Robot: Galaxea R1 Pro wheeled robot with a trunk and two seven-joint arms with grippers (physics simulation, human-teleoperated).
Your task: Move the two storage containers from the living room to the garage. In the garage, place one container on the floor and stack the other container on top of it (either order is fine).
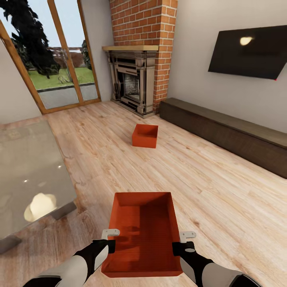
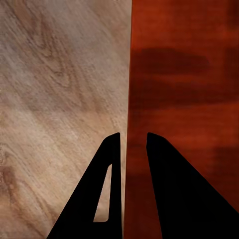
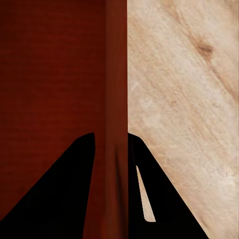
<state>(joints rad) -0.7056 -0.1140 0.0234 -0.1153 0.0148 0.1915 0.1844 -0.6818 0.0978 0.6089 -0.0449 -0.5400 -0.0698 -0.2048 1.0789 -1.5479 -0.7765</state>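
Note:
One orange-red storage container (image 1: pixel 143 235) is right in front of me over the living room's light wood-plank floor (image 1: pixel 223 191), long side pointing away. My left gripper (image 1: pixel 108 244) straddles its left wall and my right gripper (image 1: pixel 177 246) its right wall. In the left wrist view the gripper (image 2: pixel 133 137) has one finger inside the container (image 2: pixel 184 89) and one outside. In the right wrist view the gripper (image 3: pixel 110 135) is open around the wall of the container (image 3: pixel 50 74). The second container (image 1: pixel 145 135) sits on the planks near the fireplace.
A glass-topped table (image 1: pixel 28 167) stands close at my left. A red-brick fireplace (image 1: pixel 133 79) is ahead, with a long dark low cabinet (image 1: pixel 227 127) along the right wall under a black wall screen (image 1: pixel 251 52). Glass doors (image 1: pixel 59 59) are at the far left.

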